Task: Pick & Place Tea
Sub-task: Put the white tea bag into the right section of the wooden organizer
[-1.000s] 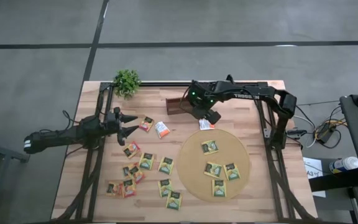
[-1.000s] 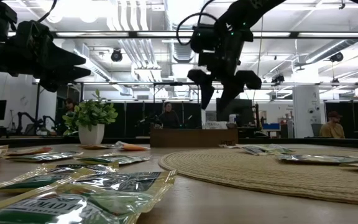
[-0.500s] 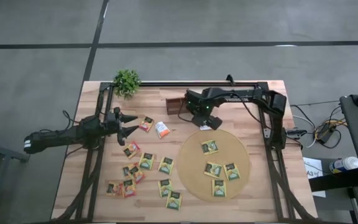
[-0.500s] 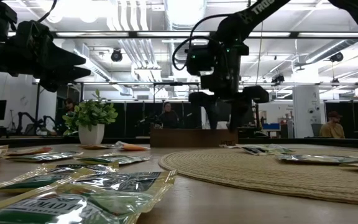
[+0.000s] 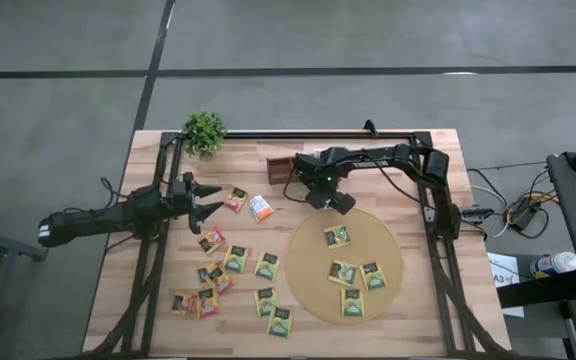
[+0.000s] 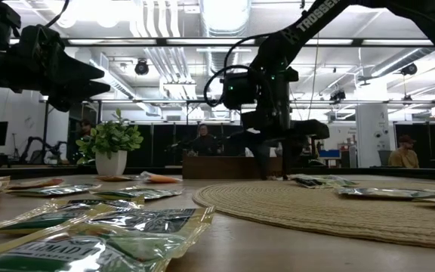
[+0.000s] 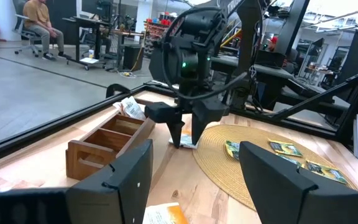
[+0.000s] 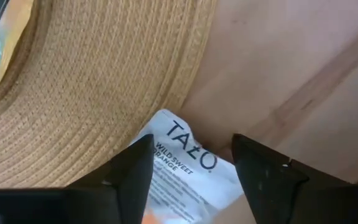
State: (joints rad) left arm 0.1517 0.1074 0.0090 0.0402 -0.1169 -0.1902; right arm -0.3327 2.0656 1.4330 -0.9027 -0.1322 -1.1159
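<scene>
The tea is small square sachets. A white one with orange print [image 8: 180, 163] lies half on the far rim of the round woven mat [image 5: 308, 275], half on the wood. My right gripper [image 8: 188, 186] points down over it, open, one finger on each side; the high view hides the sachet under that gripper [image 5: 330, 199]. Several green sachets [image 5: 338, 236] lie on the mat and several more [image 5: 236, 259] on the table's left half. My left gripper [image 5: 213, 198] hangs open and level at the left, holding nothing.
A brown wooden tray [image 5: 280, 168] with slots stands just beyond my right gripper; a sachet [image 7: 129, 107] sticks out of one slot. A potted plant [image 5: 204, 130] is at the far left corner. Another white-orange sachet [image 5: 259, 208] lies between the two grippers.
My right gripper has come down from well above the table to the white sachet at the mat's far rim, tipping until its fingers point straight down. The sachets have stayed where they lay.
</scene>
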